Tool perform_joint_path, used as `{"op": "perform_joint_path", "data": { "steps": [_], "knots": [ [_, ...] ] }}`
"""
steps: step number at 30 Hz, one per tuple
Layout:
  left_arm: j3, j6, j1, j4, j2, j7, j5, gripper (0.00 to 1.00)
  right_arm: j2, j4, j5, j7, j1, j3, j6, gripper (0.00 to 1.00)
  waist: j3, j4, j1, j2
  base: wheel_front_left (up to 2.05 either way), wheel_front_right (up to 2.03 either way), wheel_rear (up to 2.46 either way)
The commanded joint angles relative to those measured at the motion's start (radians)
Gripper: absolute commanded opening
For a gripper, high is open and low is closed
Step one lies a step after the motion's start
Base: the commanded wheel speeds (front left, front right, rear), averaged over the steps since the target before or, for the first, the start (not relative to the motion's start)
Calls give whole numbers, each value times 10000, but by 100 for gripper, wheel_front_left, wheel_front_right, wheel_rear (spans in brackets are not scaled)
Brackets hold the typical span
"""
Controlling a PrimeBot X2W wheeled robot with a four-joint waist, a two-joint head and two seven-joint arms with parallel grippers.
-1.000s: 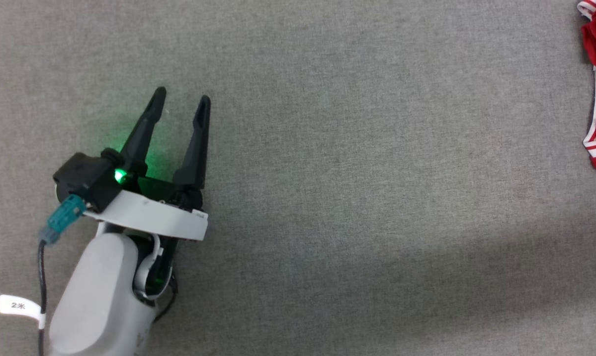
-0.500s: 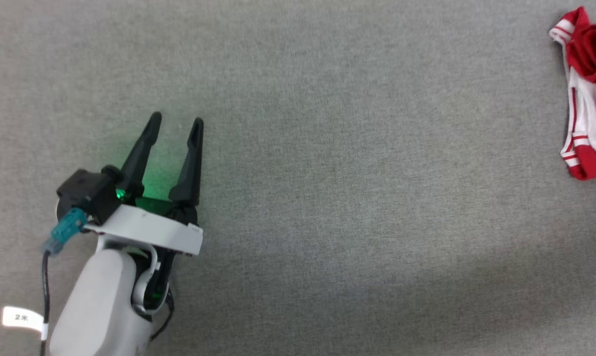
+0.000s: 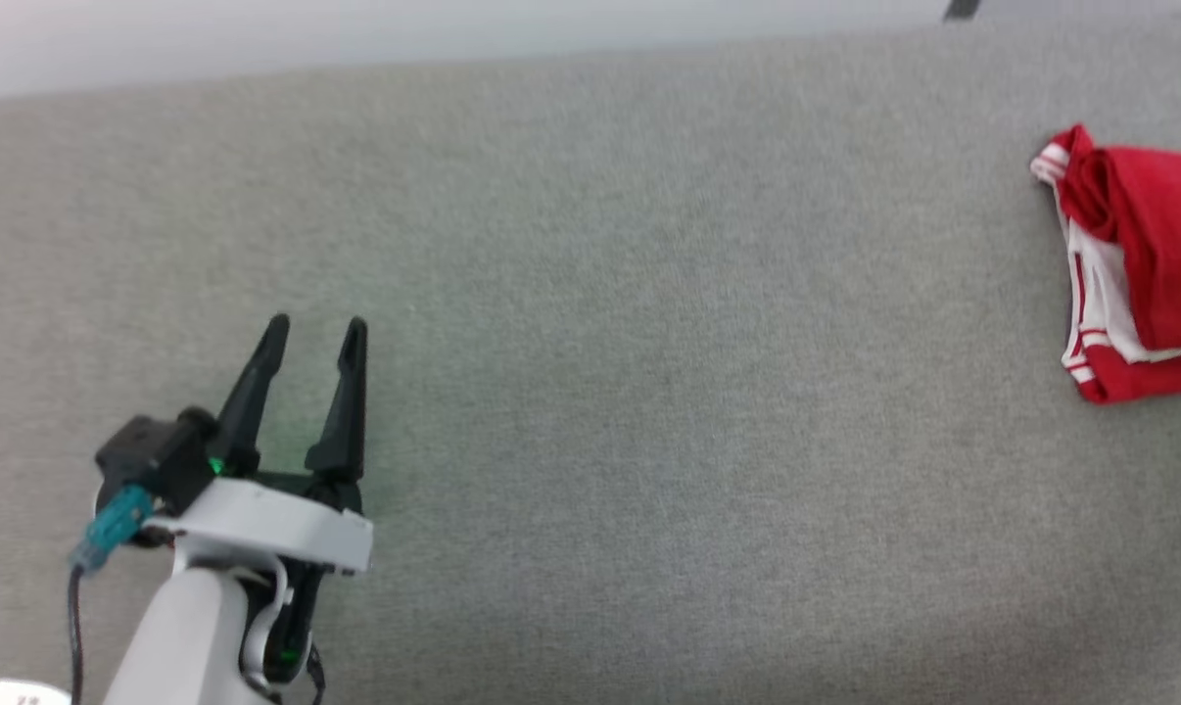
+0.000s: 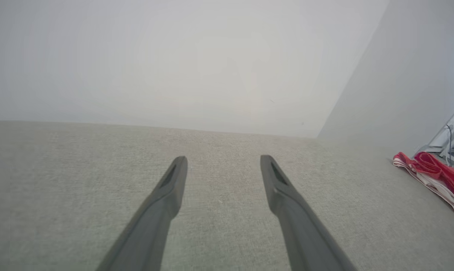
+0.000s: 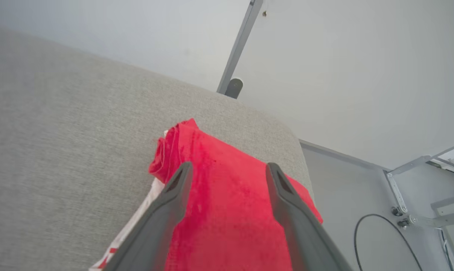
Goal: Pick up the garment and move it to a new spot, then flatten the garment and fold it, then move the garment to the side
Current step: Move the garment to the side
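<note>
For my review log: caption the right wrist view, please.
Open right gripper over the folded red garment near the grey surface's edge.

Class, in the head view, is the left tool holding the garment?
No: the left tool stands open and empty, far from the folded garment at the view's right edge.

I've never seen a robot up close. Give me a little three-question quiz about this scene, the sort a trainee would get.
1. True or false: the left tool is holding the red shirt.
2. Where does the red shirt lie on the grey surface? A) toward the robot's right B) in the middle C) beside the left tool
3. Fill in: the right tool, over the red shirt, has its fingers ___.
Key: 1 false; 2 A; 3 open.
</note>
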Motion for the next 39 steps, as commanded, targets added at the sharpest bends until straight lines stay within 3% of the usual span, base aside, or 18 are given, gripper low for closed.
{"op": "perform_joint_path", "data": {
  "steps": [1, 12, 19, 28, 39],
  "knots": [
    [85, 19, 279, 23, -38, -2, -65, 100, 143, -24, 101, -320, 380, -182, -15, 100, -748, 357, 0, 0, 0, 0, 0],
    [793, 19, 1559, 115, -39, -2, -66, 100, 996, -321, 70, -1465, 2601, -950, -15, 100, -2228, 1089, 0, 0, 0, 0, 0],
    [1466, 19, 2359, -111, -34, -2, 133, 100, 1546, -922, -446, -1707, 3947, -2044, -15, 100, -2868, 1464, 0, 0, 0, 0, 0],
    [1922, 19, 3029, -430, -153, -2, 276, 100, 2253, -2055, -1452, -1750, 5445, -3597, -15, 100, -3187, 1730, 0, 0, 0, 0, 0],
    [2110, 19, 3687, -397, -223, -2, 195, 100, 3624, -4355, -3187, -1758, 7492, -5677, -15, 100, -3372, 1928, 0, 0, 0, 0, 0]
  ]
}}
